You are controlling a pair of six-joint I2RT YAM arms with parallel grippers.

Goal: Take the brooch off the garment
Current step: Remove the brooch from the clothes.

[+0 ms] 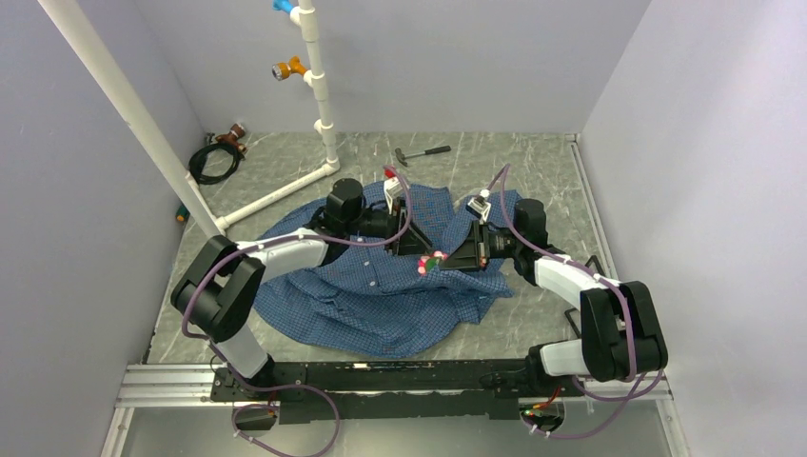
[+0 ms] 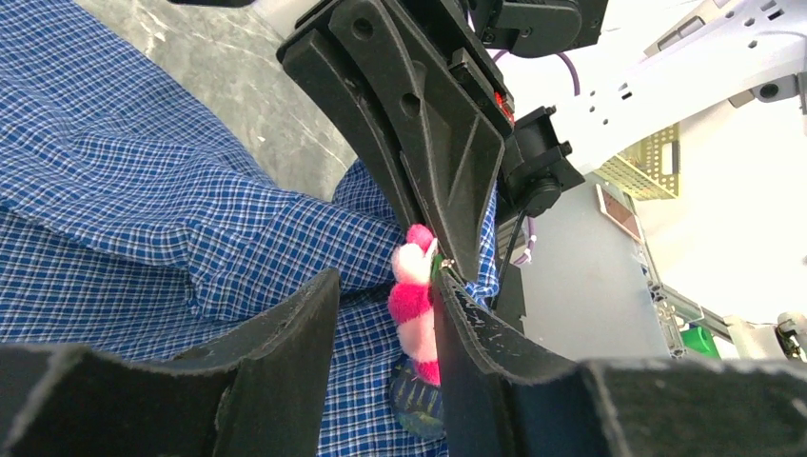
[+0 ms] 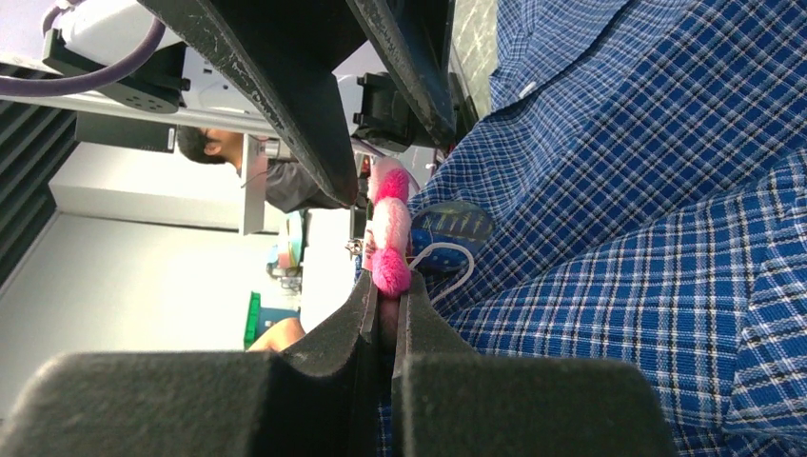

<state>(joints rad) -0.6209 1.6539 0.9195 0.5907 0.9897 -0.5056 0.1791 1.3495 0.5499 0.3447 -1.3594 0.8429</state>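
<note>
Here, I am clamping my right pincer on the pink brooch, in the middle of the garment, to pull it free. My left pincer is around the brooch too, spread apart, probably to steady it.

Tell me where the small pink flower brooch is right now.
Top view: the small pink flower-shaped brooch lies mid-frame against the blue checked shirt, pinched by the shut right end effector, with the open left end effector around it.
</note>
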